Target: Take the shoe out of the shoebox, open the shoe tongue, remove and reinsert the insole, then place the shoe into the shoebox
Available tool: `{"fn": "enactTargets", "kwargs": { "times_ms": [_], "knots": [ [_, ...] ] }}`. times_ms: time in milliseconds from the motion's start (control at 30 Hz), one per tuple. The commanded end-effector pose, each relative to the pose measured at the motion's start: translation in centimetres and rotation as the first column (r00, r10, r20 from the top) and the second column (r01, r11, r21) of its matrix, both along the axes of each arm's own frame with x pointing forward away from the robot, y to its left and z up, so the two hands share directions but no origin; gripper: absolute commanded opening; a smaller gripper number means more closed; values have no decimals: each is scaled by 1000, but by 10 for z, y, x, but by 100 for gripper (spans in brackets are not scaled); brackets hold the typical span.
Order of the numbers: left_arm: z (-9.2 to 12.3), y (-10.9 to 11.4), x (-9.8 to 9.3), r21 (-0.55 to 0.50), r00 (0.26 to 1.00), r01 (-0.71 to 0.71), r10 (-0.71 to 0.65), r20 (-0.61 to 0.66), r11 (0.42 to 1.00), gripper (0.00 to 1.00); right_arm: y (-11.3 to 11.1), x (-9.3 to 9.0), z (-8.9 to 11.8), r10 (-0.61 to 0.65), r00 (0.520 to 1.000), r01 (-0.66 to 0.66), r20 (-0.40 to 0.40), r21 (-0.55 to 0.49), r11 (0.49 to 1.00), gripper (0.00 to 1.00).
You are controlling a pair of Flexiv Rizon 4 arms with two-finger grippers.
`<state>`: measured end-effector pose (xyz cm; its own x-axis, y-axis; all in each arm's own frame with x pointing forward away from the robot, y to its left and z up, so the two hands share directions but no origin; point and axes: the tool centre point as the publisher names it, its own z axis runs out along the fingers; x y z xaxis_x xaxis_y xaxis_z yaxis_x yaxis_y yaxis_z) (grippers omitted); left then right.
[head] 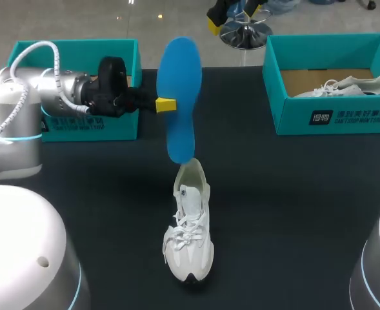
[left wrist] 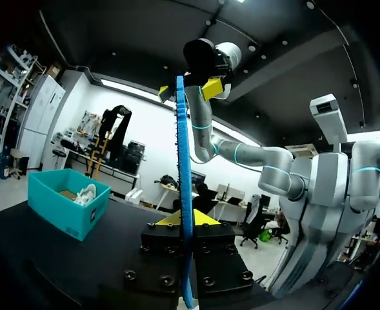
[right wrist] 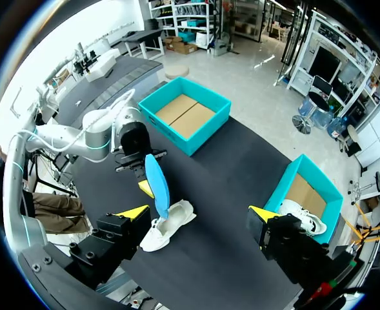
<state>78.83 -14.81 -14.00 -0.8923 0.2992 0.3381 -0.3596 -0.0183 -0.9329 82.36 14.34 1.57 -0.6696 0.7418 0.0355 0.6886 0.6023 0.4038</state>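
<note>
Black table (head: 293,213) carries a white shoe (head: 188,236) near its middle. Left gripper (head: 166,104) pinches the blue insole (head: 180,77) upright above the shoe's heel; right gripper (right wrist: 197,212) gapes wide.

A dark label with white characters and a line of small dark lettering are printed on the front wall of the right-hand shoebox (head: 335,117), similar lettering is partly seen on the left-hand shoebox (head: 115,126), and none can be clearly read.

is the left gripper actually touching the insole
Touching. In the left wrist view the left gripper has a yellow tip pressed against each face of the edge-on insole.
</note>
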Motion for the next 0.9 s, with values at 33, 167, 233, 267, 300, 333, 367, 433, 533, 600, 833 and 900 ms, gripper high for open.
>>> {"fn": "enactTargets", "kwargs": {
  "times_ms": [33, 167, 233, 267, 300, 333, 367, 433, 533, 600, 833, 900],
  "knots": [
    [-7, 0, 9, -52, 991, 94, -98, -90, 994, 0, 1, 1, 0, -2, 1000, 2, -1, -1, 1000, 100],
    [-7, 0, 9, -52, 991, 94, -98, -90, 994, 0, 1, 1, 0, -2, 1000, 2, -1, -1, 1000, 100],
    [-7, 0, 9, -52, 991, 94, -98, -90, 994, 0, 1, 1, 0, -2, 1000, 2, -1, -1, 1000, 100],
    [-7, 0, 9, -52, 991, 94, -98, -90, 994, 0, 1, 1, 0, -2, 1000, 2, -1, -1, 1000, 100],
    [-7, 0, 9, -52, 991, 94, -98, -90, 994, 0, 1, 1, 0, -2, 1000, 2, -1, -1, 1000, 100],
    [-7, 0, 9, -52, 991, 94, -98, -90, 994, 0, 1, 1, 0, -2, 1000, 2, -1, -1, 1000, 100],
    [-7, 0, 9, -52, 991, 94, -98, -90, 994, 0, 1, 1, 0, -2, 1000, 2, -1, -1, 1000, 100],
    [-6, -1, 13, -10, 987, 49, -49, -156, 999, 0, 1, 1, 0, -2, 1000, 2, -1, -1, 1000, 100],
    [-5, -1, 14, 59, 952, -31, 47, -302, 998, 0, 1, 1, 0, -2, 1000, 2, -1, -1, 1000, 100],
    [-7, -2, 17, 60, 939, -60, 76, -335, 996, 0, 1, 1, 0, -2, 1000, 2, -1, -1, 1000, 100],
    [-10, 1, 29, 209, 794, -135, 232, -562, 968, 0, 1, 1, 0, -2, 1000, 2, -1, -1, 1000, 100],
    [-13, 0, 33, 300, 737, -117, 285, -613, 947, 0, 1, 1, 0, -2, 1000, 2, -1, -1, 1000, 100]
  ]
}}
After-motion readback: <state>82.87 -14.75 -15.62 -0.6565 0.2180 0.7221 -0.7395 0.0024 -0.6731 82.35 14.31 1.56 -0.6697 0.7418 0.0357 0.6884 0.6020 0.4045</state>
